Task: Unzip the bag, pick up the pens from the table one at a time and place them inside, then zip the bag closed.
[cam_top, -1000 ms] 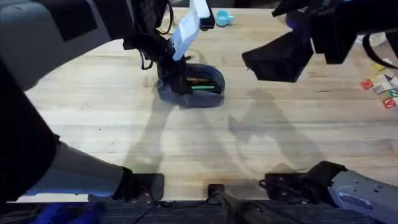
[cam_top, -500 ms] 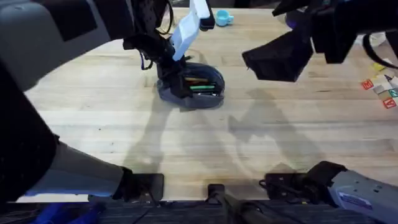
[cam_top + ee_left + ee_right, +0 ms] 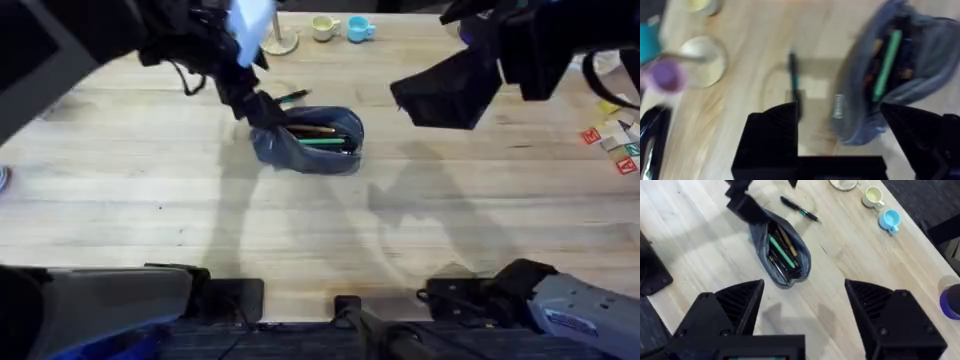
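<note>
1. The left gripper (image 3: pixel 840 142) has its black fingers (image 3: pixel 771 137) spread wide above the table (image 3: pixel 740 105);
2. the bag (image 3: pixel 920 60) lies unzipped, a green pen (image 3: pixel 886 57) and darker sticks inside;
3. a black pen (image 3: pixel 794 82) with a green band lies on the wood just beside the bag;
4. a round pale base (image 3: pixel 702 60) sits farther off.
</note>
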